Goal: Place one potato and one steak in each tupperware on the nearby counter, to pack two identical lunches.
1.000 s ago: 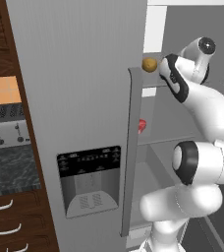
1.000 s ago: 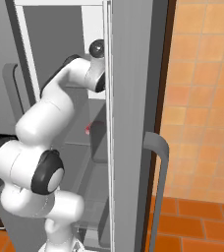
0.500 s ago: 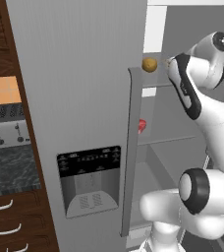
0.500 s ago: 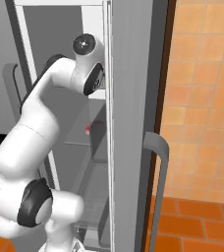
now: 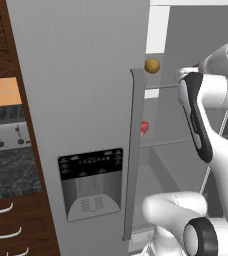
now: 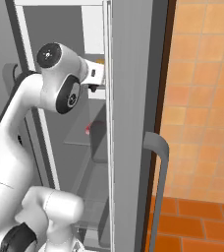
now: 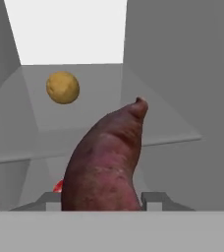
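Note:
In the hand view my gripper (image 7: pixel 103 199) is shut on a long reddish-brown potato (image 7: pixel 106 157), with a finger tip against each side of it. Behind it, on a grey fridge shelf (image 7: pixel 173 140), lies a round yellow-brown potato (image 7: pixel 63 87), which also sits past the door edge in the left base view (image 5: pixel 152 65). A small red thing (image 5: pixel 144 127), perhaps a steak, lies one shelf lower and peeks out beside the held potato (image 7: pixel 58 186). The tupperware is out of view. A stretch of the dark speckled counter (image 5: pixel 8 170) lies at the far left.
The closed grey fridge door (image 5: pixel 86 100) with its dispenser (image 5: pixel 91 182) stands left of the open compartment. The open door (image 6: pixel 131 123) and its handle (image 6: pixel 158 182) rise close on the right. A silver toaster (image 5: pixel 6 127) stands on the counter. An orange tiled wall (image 6: pixel 202 98) is at far right.
My arm's elbow and upper links have swung down and toward the cameras. The round potato on the shelf has stayed put.

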